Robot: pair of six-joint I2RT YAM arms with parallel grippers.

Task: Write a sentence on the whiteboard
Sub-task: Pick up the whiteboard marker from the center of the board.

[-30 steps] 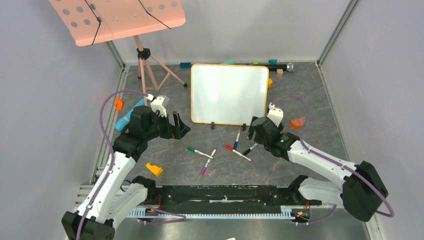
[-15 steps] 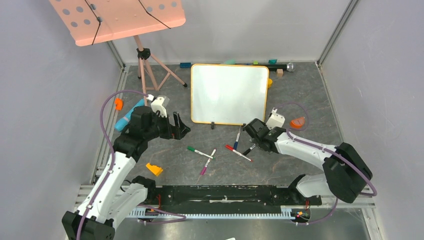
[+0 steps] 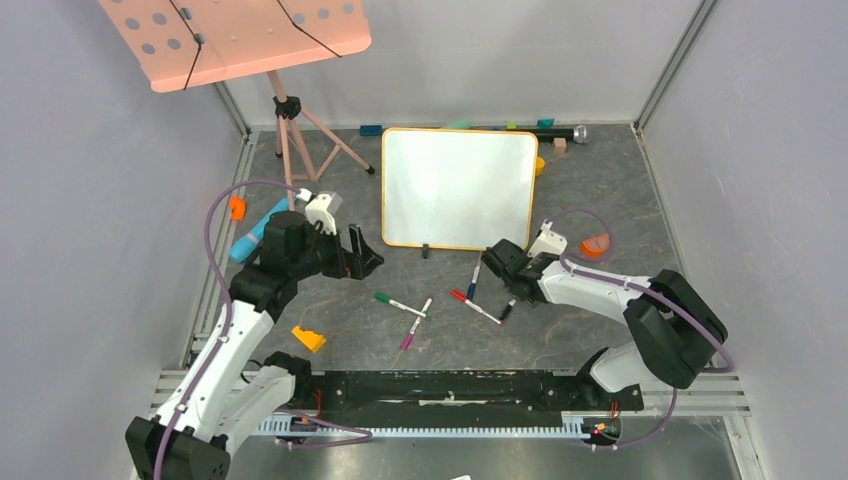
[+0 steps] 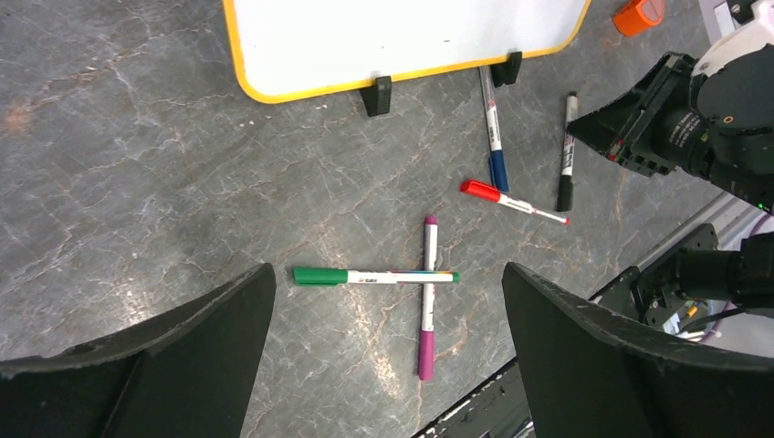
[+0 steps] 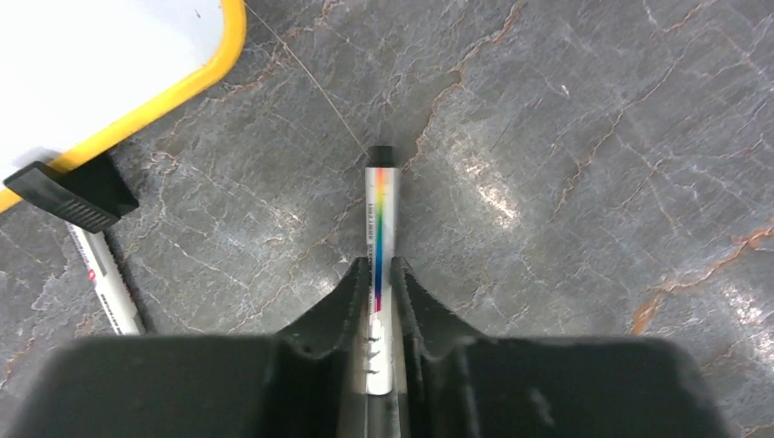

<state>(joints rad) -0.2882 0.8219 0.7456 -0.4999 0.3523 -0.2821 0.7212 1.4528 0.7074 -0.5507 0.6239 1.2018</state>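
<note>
The right gripper [image 5: 376,274] has its black jaws pinched on a slim white marker [image 5: 381,196] (rainbow stripe, black tip) on the veined grey table [image 3: 640,200]. The glossy, round-cornered, yellow-rimmed whiteboard [image 3: 457,187] lies far centre. The left gripper [image 3: 362,252] gapes wide, empty.

Top camera looked steeply down from above the near edge over the whole table [image 3: 640,190], left wrist camera faced down on the whiteboard [image 4: 383,36] lower edge, right wrist camera sat close over the black marker [image 5: 381,219], both visible in all three.
</note>
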